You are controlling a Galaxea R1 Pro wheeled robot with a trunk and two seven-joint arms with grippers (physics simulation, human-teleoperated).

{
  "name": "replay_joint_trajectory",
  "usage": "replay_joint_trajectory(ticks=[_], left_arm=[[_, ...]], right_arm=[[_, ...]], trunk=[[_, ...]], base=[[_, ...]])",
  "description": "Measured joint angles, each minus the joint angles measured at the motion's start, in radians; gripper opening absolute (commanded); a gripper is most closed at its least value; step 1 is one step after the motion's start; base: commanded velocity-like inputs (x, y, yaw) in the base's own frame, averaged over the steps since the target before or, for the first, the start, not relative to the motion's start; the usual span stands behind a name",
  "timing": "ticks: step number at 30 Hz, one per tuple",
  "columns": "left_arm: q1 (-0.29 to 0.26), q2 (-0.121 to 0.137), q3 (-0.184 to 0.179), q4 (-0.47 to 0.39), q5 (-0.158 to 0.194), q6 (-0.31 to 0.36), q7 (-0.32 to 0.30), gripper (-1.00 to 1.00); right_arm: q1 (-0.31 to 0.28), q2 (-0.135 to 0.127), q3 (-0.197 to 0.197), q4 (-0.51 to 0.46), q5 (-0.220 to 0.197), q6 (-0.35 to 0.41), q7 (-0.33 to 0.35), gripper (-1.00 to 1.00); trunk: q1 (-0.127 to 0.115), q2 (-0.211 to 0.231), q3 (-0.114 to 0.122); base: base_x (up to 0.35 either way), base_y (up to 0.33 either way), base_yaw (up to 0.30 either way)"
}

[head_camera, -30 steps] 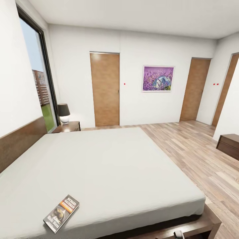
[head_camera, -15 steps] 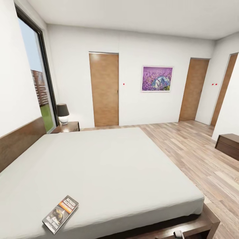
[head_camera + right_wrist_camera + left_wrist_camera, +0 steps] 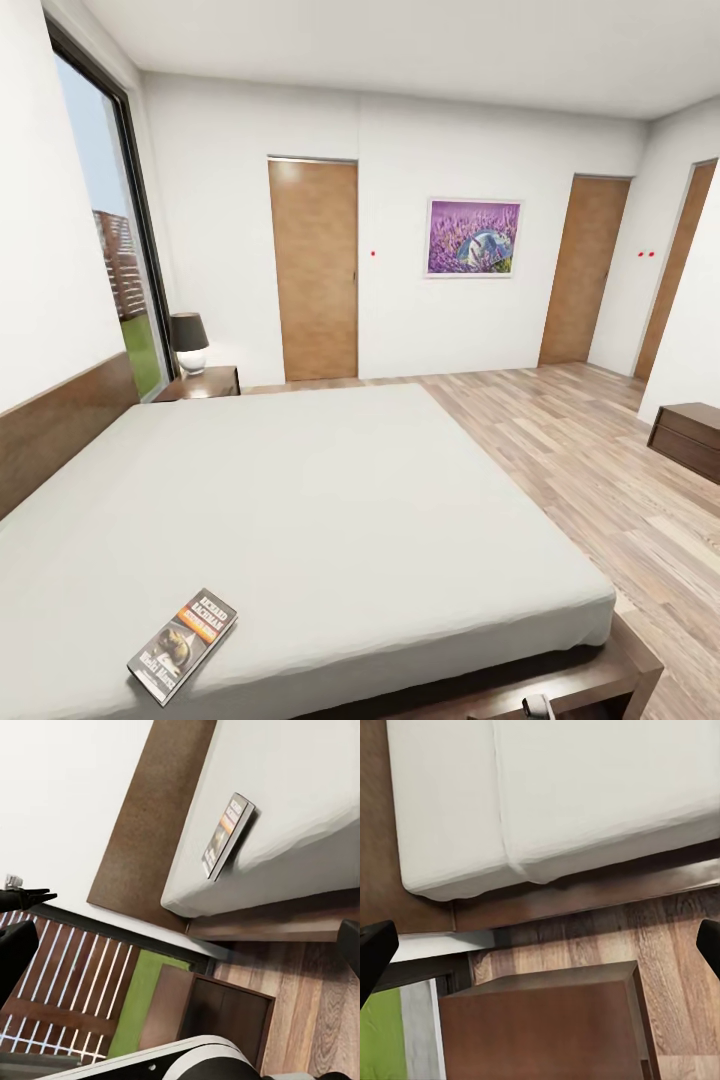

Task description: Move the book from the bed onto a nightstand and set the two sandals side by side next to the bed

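Head view: the book [image 3: 182, 644] lies flat near the bed's [image 3: 330, 500] near corner, cover up, close to the mattress edge and so probably within reach from the bedside. The nightstand [image 3: 205, 382] stands at the far side by the headboard [image 3: 60, 430], well apart from the book, carrying a lamp [image 3: 189, 341] that leaves much of the top bare. A second, nearer nightstand [image 3: 544, 1027] shows in the left wrist view, just beside the bed frame, its top bare. The left gripper [image 3: 540, 941] and right gripper [image 3: 180, 937] hang with jaws spread wide, holding nothing. A dresser [image 3: 688, 438] stands well apart at the right wall. A small pale object [image 3: 537, 706] lies beside the bed frame; what it is cannot be told.
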Motion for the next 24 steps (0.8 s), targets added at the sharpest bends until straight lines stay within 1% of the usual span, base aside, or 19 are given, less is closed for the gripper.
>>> replay_joint_trajectory(ticks=[6, 14, 24], left_arm=[[0.0, 0.0, 0.0, 0.0, -0.001, 0.0, 0.0, 1.0], [0.0, 0.0, 0.0, 0.0, -0.001, 0.0, 0.0, 1.0], [0.0, 0.0, 0.0, 0.0, -0.002, 0.0, 0.001, 1.0]], right_arm=[[0.0, 0.002, 0.0, 0.0, 0.0, 0.0, 0.0, 1.0], [0.0, 0.004, 0.002, 0.0, 0.0, 0.0, 0.0, 1.0], [0.0, 0.005, 0.001, 0.0, 0.0, 0.0, 0.0, 1.0]], trunk=[[0.0, 0.0, -0.001], [0.0, 0.0, -0.009], [0.0, 0.0, -0.015]], base=[[0.0, 0.0, 0.021], [0.0, -0.004, 0.114], [0.0, -0.059, 0.055]])
